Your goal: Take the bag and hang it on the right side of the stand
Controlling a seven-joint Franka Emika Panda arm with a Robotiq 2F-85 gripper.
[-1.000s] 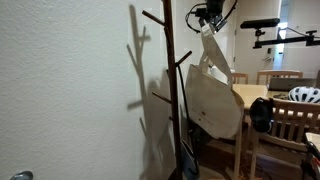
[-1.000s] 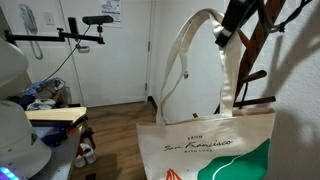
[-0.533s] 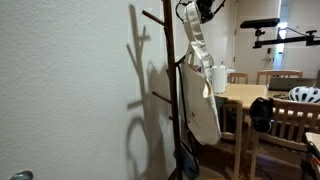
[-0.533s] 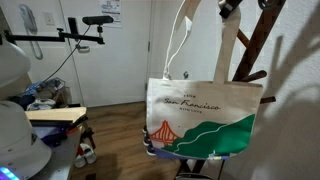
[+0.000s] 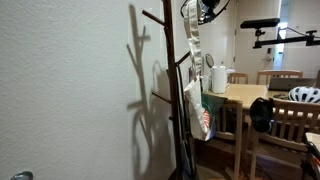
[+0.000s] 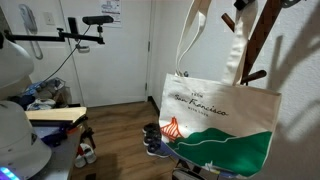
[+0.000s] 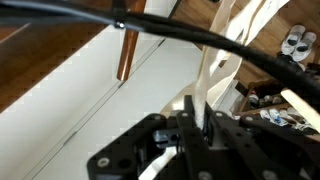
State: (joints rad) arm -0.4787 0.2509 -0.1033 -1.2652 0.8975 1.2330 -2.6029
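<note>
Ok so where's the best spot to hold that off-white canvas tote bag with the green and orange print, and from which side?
Grip the long thin handles at the top of their loop, coming from above. The off-white canvas tote bag hangs flat and limp beneath them, so its wide body gives nothing firm to pinch. The tool is shut on those straps there.

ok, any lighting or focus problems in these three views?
In an exterior view the stand throws a hard shadow on the wall; in an exterior view the bag print reads sharp; wrist view: gripper soft, bag handles washed out.
</note>
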